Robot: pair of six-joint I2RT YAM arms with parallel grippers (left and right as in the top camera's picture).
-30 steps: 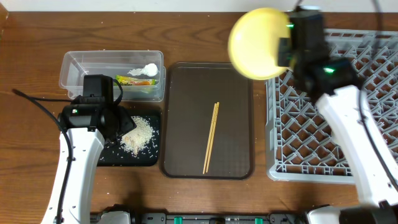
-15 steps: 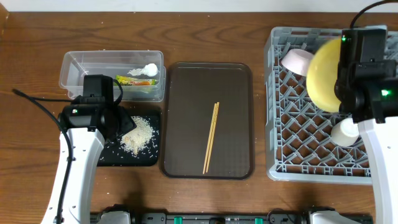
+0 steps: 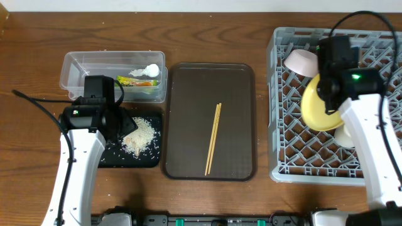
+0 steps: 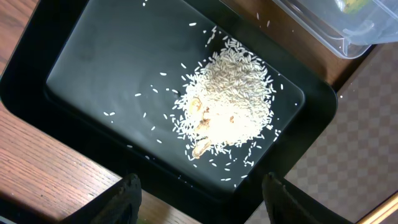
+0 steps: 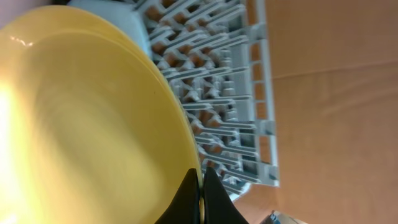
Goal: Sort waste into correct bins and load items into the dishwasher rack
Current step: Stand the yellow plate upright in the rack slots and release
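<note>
My right gripper [image 5: 201, 186] is shut on the rim of the yellow plate [image 3: 318, 110], which fills the right wrist view [image 5: 87, 118], held on edge over the grey dishwasher rack [image 3: 295, 147]. A pinkish-white bowl [image 3: 300, 61] sits at the rack's far left; a pale cup [image 3: 344, 134] shows beside the plate. My left gripper [image 4: 202, 194] is open above the black tray [image 3: 148, 160], which holds rice grains [image 4: 233, 106]. The clear tub [image 3: 78, 66] holds the green-and-orange wrapper [image 3: 135, 82] and the white scrap [image 3: 149, 69]. The chopsticks [image 3: 213, 138] lie on the brown tray.
The dark brown serving tray [image 3: 188, 119] lies between the bins and the rack. The left arm [image 3: 78, 157] stands over the black tray's left side. Bare wooden table [image 3: 207, 37] runs along the far edge.
My right gripper has carried the yellow plate from above the brown tray's far right corner rightward and down into the rack. The left arm has not moved.
</note>
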